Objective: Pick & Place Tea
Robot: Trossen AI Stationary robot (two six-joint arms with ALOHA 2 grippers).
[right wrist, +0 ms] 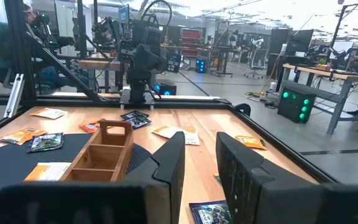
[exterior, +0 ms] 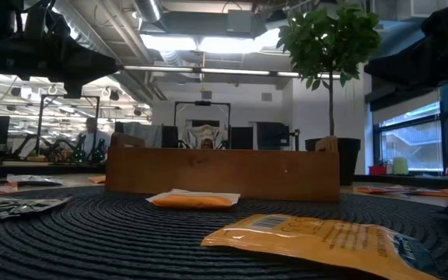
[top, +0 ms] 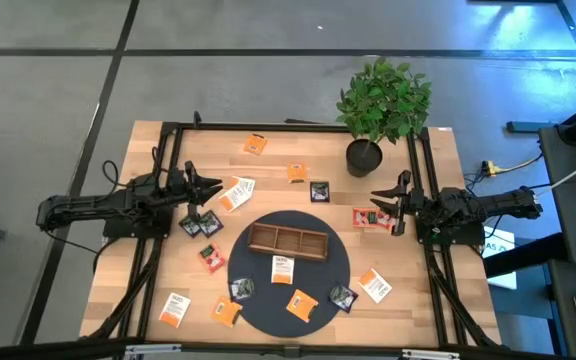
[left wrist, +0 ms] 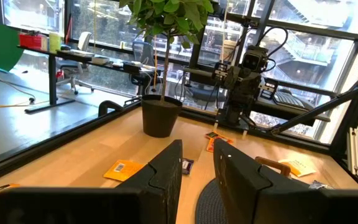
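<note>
Several small tea sachets lie flat and scattered over the table. There is an orange one (top: 255, 144) at the far side, a red-and-white one (top: 366, 216) below my right gripper, and black ones (top: 200, 225) below my left gripper. A white one (top: 282, 269) and an orange one (top: 301, 303) lie on the dark round mat (top: 320, 272). The brown wooden tray (top: 286, 240) stands on the mat's far half. My left gripper (top: 206, 188) hovers level at the table's left, open and with nothing between its fingers (left wrist: 197, 171). My right gripper (top: 382, 201) hovers level at the right, also open with nothing in it (right wrist: 201, 168).
A potted plant (top: 364, 156) stands at the far right of the table, just beyond my right gripper. Black frame rails run along the table's left and right sides. In the low view, sachets (exterior: 317, 237) (exterior: 193, 200) lie on the mat in front of the tray (exterior: 222, 173).
</note>
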